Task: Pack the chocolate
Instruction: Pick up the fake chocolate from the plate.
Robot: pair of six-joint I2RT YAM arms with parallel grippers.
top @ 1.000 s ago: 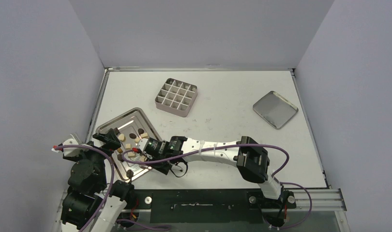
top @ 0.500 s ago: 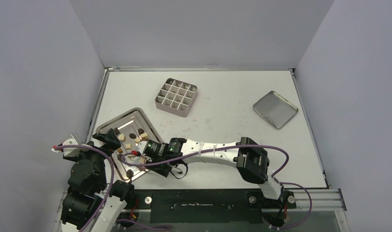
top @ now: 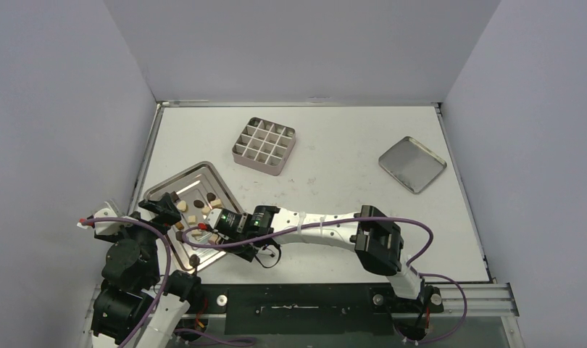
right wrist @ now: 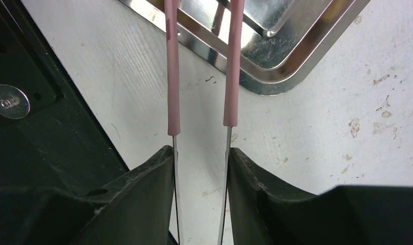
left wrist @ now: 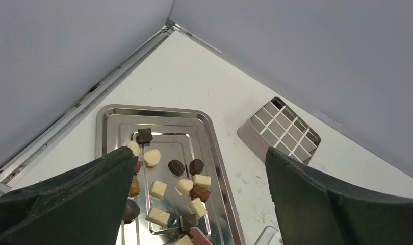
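The chocolate, several small dark, tan and cream pieces, lies in the silver stepped tray, which sits at the near left in the top view. My right gripper is shut on pink-sleeved tweezers, and its fingers press the metal arms. The tweezers reach over the tray's near corner. Their pink tip lies by a dark cube. My left gripper is open and empty above the tray, and it also shows in the top view. The empty gridded tin stands farther back.
The tin's lid lies face down at the back right. The gridded tin also shows in the left wrist view. A wall runs close along the tray's left side. The black base plate borders the table's near edge.
My right gripper has moved slightly left and farther over the tray with the tweezers. The left arm has not moved.
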